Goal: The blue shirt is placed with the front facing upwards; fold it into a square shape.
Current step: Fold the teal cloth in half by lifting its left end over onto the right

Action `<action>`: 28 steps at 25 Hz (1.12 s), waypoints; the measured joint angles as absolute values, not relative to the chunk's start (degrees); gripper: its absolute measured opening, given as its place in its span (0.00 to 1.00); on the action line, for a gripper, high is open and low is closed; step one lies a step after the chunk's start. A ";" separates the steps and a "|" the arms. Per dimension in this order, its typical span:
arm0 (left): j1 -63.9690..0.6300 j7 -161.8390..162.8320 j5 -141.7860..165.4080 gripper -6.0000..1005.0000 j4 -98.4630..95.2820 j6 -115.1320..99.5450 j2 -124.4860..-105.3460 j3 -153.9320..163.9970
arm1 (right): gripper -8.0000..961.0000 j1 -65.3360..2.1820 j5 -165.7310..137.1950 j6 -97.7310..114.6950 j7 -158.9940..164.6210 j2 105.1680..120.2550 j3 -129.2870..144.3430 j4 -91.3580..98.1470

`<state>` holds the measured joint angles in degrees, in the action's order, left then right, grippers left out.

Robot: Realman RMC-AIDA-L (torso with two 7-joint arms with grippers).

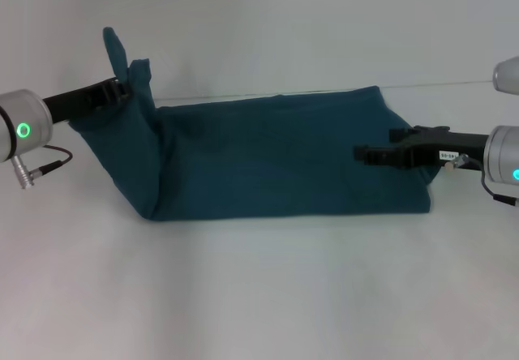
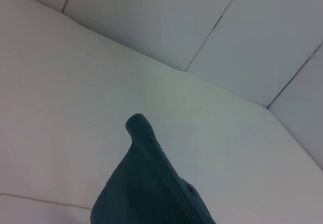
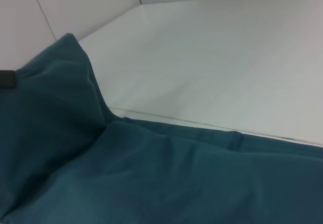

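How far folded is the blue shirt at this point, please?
Partly folded: the blue shirt lies as a long band, with its left end lifted and bunched at the left gripper. Not yet square.

The blue shirt [image 1: 268,153] is a plain dark teal all over its showing face, with no print or stripe visible; shadowed creases darken toward near-black at its nine o'clock end. The table [image 1: 259,295] under it is flat white. The left gripper [image 1: 122,87] at ten o'clock and the right gripper [image 1: 362,153] at three o'clock are both black, on silver-grey wrist housings that carry small glowing green rings.
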<state>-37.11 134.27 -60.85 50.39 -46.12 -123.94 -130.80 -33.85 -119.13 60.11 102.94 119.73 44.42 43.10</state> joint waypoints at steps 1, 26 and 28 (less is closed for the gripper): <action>-36.89 134.24 -60.84 0.05 50.30 -45.76 -123.90 -130.83 | 0.96 -33.92 -119.13 60.06 102.94 119.76 44.44 43.03; -29.58 133.64 -59.54 0.04 50.53 -40.52 -122.44 -131.39 | 0.96 -35.54 -119.09 58.26 103.26 119.88 44.72 40.48; -29.52 133.68 -59.03 0.04 50.53 -40.46 -122.13 -132.01 | 0.96 -35.56 -119.09 58.26 103.30 119.88 44.79 40.36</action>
